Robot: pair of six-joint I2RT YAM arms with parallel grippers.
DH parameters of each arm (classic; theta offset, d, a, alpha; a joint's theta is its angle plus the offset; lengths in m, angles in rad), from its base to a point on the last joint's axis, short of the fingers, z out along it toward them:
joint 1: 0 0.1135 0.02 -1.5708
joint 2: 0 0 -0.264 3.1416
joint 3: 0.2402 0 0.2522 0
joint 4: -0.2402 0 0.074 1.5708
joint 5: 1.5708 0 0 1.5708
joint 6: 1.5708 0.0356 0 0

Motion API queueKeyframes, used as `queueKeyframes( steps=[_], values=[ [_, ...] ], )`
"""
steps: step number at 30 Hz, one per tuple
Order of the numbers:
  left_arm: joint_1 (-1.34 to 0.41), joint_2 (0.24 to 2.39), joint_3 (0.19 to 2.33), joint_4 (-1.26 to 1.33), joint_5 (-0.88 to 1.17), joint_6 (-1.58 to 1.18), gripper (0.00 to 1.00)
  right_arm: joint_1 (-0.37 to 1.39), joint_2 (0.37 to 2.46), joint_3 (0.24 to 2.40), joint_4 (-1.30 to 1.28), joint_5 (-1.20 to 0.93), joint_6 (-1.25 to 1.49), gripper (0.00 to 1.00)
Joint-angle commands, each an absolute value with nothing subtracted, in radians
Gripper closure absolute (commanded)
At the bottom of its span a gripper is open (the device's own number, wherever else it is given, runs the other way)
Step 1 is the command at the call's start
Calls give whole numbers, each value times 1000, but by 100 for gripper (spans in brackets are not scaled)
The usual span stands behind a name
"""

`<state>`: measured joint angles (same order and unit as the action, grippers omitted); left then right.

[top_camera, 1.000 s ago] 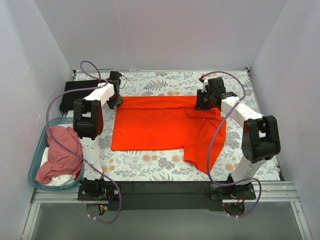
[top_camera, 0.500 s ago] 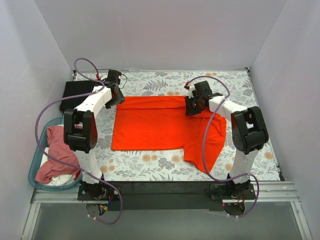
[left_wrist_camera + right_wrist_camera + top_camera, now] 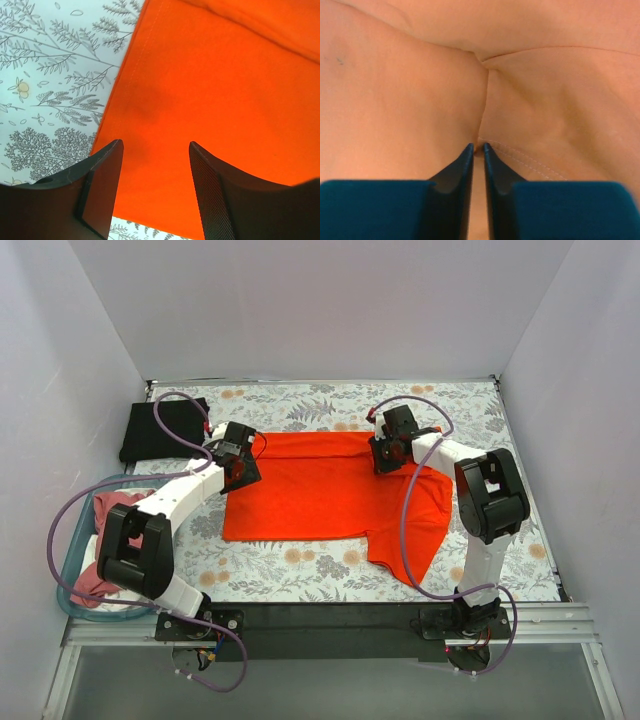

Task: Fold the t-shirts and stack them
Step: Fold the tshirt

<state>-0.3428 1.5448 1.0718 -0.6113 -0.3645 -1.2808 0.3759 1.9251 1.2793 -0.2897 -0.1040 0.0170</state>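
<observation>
The orange-red t-shirt (image 3: 310, 490) lies spread on the floral table, one sleeve hanging toward the near right. My left gripper (image 3: 242, 470) is open and empty, hovering over the shirt's left edge; the left wrist view shows its fingers (image 3: 102, 185) apart above the orange cloth (image 3: 215, 85). My right gripper (image 3: 385, 458) is shut on a pinched fold of the shirt at its far right part; the right wrist view shows the cloth (image 3: 420, 90) caught between the tips (image 3: 477, 147). A folded black t-shirt (image 3: 160, 428) lies at the back left.
A teal basket (image 3: 72, 558) stands at the left table edge with a dusty pink t-shirt (image 3: 120, 540) and a white one (image 3: 120, 598) in it. White walls close in the table on three sides. The floral cloth (image 3: 50, 75) shows left of the shirt.
My left gripper has moved from the shirt's back left corner toward me and to the right, over the left edge. My right gripper has shifted slightly left and down to the cloth, its fingers closing.
</observation>
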Motion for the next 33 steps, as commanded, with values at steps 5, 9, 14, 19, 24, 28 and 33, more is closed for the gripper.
queueKeyframes(
  steps=[5,9,14,19,24,28,33],
  values=[
    [-342,1473,1002,-545,-396,-1301,46,388,1928,1318,-298,-69,3,97],
    [-342,1476,1006,-537,-379,-1302,46,387,1922,1322,-314,-54,3,99],
    [-342,1480,1005,-534,-365,-1302,46,391,1896,1338,-333,-107,49,99],
    [-342,1485,1011,-534,-344,-1296,46,396,1894,1377,-345,-141,127,99],
    [-342,1502,1034,-535,-307,-1287,46,396,1930,1425,-365,-184,210,99],
    [-353,1534,1077,-535,-256,-1281,46,396,1950,1442,-373,-238,242,92],
    [-387,1586,1132,-534,-206,-1282,45,368,1895,1419,-382,-276,252,76]
  ],
)
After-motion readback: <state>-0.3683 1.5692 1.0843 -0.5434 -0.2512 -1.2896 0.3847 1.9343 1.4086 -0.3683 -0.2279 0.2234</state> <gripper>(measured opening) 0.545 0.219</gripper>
